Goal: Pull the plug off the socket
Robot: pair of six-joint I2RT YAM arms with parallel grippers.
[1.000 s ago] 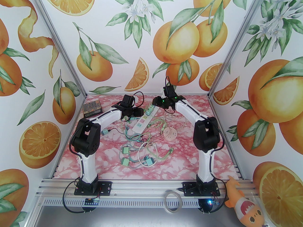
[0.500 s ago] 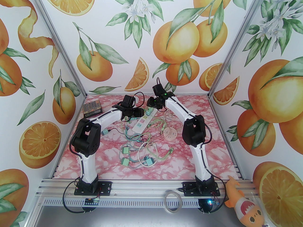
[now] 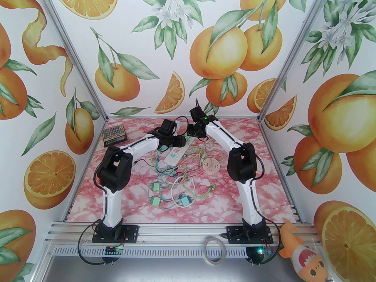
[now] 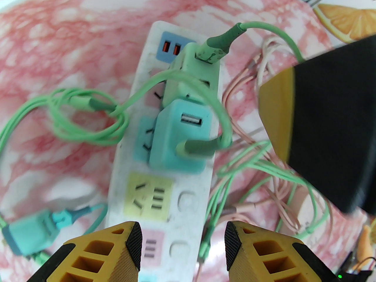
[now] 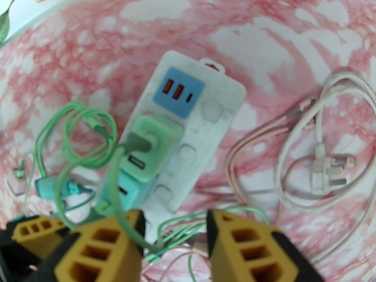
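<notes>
Robot test booth, orange-print walls [image 3: 164, 69], aluminium frame [image 3: 176, 231]

Looped green cable [image 4: 173, 74] lies across both plugs [image 4: 167, 134].

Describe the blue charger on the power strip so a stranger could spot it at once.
Find the white power strip lying on the pink marbled table. Two cube chargers stand plugged into it, side by side, near the end with the orange USB ports. The blue charger is the one farther from those ports; the green charger beside it is paler.
</notes>
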